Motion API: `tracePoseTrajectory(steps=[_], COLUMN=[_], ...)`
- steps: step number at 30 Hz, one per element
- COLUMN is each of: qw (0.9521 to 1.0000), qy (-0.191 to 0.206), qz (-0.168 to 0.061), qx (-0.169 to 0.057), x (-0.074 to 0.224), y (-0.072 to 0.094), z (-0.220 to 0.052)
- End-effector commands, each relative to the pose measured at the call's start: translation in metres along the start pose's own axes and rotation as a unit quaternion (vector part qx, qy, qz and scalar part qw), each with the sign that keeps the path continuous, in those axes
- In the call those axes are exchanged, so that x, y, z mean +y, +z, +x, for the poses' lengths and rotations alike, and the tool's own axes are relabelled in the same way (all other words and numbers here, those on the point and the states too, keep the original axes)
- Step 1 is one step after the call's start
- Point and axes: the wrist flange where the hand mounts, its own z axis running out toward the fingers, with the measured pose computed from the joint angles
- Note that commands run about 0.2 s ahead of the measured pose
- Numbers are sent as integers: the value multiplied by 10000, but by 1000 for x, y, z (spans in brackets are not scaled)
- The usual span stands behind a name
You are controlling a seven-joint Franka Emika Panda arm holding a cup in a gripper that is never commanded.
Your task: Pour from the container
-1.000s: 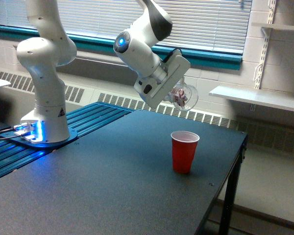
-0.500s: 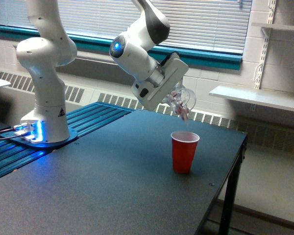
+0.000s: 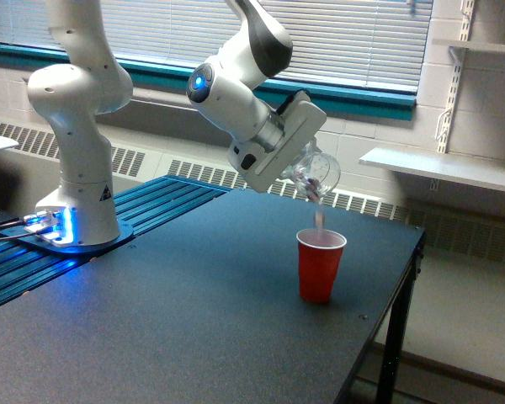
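No readable writing; only a small black triangle sticker on the arm base (image 3: 103,193), too small to read. Clear cup (image 3: 316,173) colourless, tipped mouth-down, held by the gripper (image 3: 296,165), jaws closed on it, above the red cup (image 3: 320,266). Small pinkish bits inside it and falling from its lip into the red cup, which stands upright on the dark desk (image 3: 194,320).

One clear container (image 3: 316,175), one red cup (image 3: 320,265), one robot arm (image 3: 236,93), one table (image 3: 194,320).
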Motion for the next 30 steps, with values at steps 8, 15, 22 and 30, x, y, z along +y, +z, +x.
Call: tracePoseTrajectory(steps=[8,15,22,30], qw=[9997,9997,9998,10000], qy=[-97,-63,-35,-2], qz=[44,90,90,11], qx=[-204,-220,-191,-90], x=[-13,-16,-18,-17], y=[14,16,17,20], z=[-14,-14,-12,-8])
